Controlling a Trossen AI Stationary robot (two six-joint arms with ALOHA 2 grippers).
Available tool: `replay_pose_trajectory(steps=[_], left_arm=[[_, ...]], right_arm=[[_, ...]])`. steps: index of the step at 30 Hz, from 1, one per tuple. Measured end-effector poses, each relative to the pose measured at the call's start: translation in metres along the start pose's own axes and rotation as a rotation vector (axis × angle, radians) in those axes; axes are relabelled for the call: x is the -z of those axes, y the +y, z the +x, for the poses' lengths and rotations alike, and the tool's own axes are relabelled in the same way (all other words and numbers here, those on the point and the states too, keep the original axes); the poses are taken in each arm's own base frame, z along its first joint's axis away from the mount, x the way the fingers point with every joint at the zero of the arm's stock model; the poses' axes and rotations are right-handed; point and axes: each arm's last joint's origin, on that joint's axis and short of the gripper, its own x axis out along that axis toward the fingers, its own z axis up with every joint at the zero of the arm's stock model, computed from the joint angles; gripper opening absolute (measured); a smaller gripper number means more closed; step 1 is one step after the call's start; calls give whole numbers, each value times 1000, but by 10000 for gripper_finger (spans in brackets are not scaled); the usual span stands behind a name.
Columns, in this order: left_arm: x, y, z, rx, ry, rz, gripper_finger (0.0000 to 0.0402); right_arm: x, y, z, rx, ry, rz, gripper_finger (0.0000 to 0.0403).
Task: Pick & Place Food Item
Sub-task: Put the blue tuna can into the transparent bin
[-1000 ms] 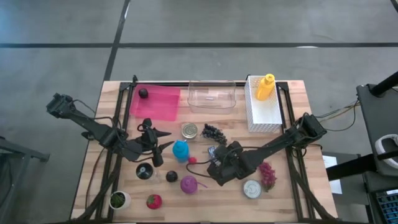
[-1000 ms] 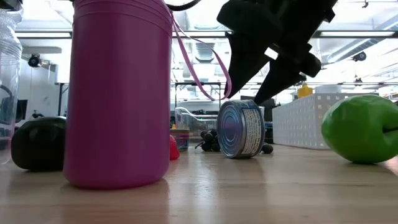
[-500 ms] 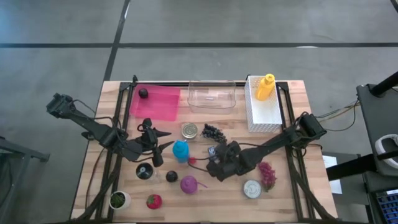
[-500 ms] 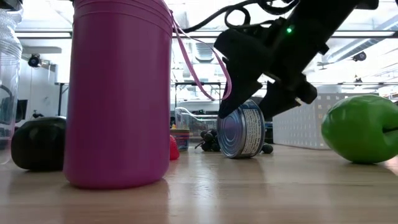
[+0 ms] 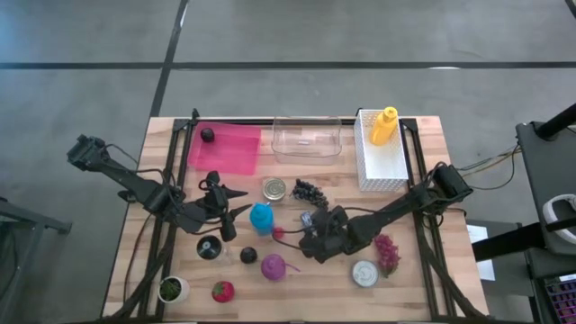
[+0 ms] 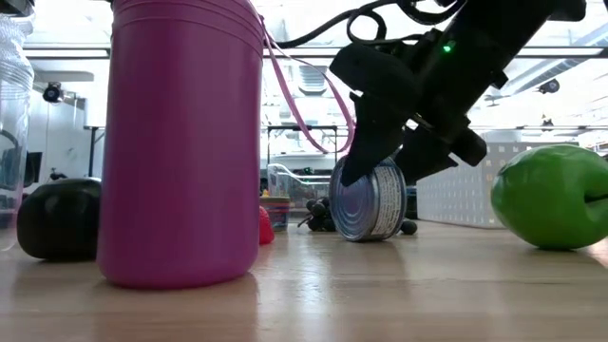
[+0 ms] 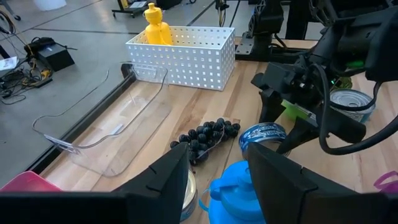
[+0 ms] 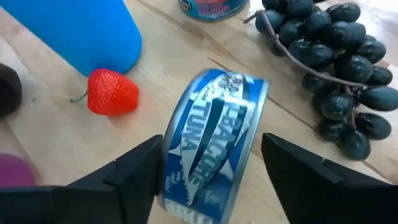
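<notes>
**Right hand drops onto tuna can**

Mid-desk, the right hand (image 8: 208, 171) had lowered within a second — its spread, ungripping fingers straddled the tuna can (image 8: 211, 143) standing on edge beside the grapes (image 8: 326, 62). The left hand (image 5: 225, 205) waited, partly closed — the right hand's closing likely came next.

— What was hidden from above?
— The tuna can (image 5: 309, 221) mostly lay under the right gripper (image 5: 310, 236); only a sliver showed.
— And at table height?
— The pink cup (image 6: 183, 142) was cut off at the top edge and blocked much of the table behind it. The green apple (image 6: 554, 197) ran off the right edge.
— The wrist views?
— The blue cup (image 8: 74, 30) was cropped at the top, and the grapes (image 8: 333, 50) ran past the edge. The left fingers (image 7: 159, 181) covered part of another can.
</notes>
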Motion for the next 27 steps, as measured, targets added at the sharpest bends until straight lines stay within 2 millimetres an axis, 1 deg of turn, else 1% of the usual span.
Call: replay_pose_trajectory(steps=[5,11,22,27], left_arm=[[0,0,0,0,0,0,169],[1,0,0,-2,4,5,170],[2,1,0,-5,14,15,170],[2,1,0,-5,14,16,168]], right_arm=[[1,-1,1,-1,14,-4,200],[3,-3,1,4,15,-59,138],[0,-2,-5,-7,9,-78,134],[-7,-4,-15,-12,-6,-83,137]])
